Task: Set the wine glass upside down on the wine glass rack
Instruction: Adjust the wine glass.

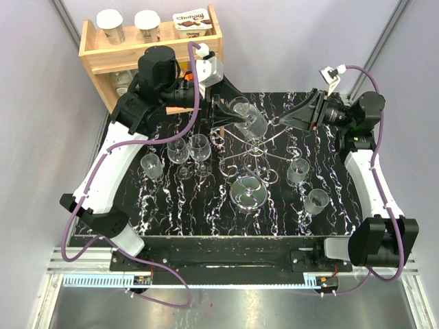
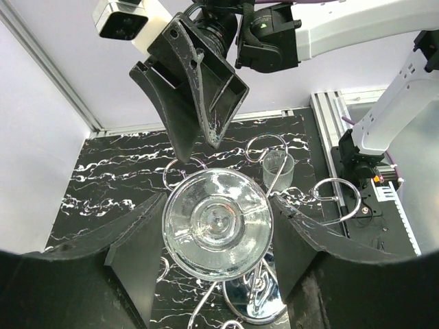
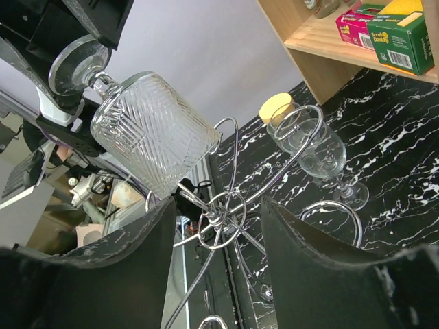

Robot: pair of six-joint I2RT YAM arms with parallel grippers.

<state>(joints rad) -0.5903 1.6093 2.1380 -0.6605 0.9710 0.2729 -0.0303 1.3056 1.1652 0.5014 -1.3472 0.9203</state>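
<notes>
As the left gripper (image 2: pixel 218 205) clamps its jaws on the foot end of the clear, cut-pattern wine glass (image 3: pixel 147 133), that glass hangs tilted in the air, foot up and rim angled down toward the hub of the thin silver wire wine glass rack (image 3: pixel 223 214), not yet hooked on any curled arm! Across the rack, the right gripper (image 3: pixel 218 209) faces in with fingers spread apart and nothing between them. Down below, the rack's shiny round disc base (image 1: pixel 247 192) stands on the black marbled table (image 1: pixel 171 212) among other clear glasses (image 1: pixel 298 170).
</notes>
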